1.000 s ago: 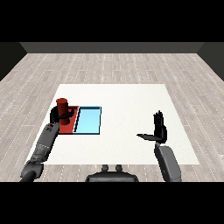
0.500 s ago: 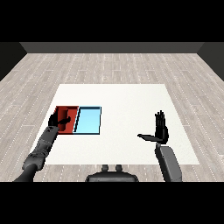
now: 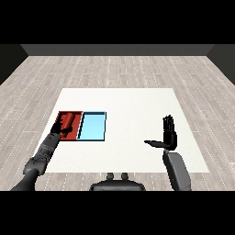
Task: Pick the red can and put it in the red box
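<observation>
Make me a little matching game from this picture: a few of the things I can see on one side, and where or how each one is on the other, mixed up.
Things:
1. red can
2. light blue tray
3. right hand
4. left hand

Descriptions:
A. raised over bare table, fingers straight, holding nothing
B. lying on its side in the red tray
C. holds nothing, right of the red tray
D. at the red tray's near edge, by the can

Pairs: 1-B, 2-C, 3-A, 4-D

One red can point(image 3: 68, 121); two trays: red tray point(image 3: 60, 118), light blue tray point(image 3: 93, 126).
</observation>
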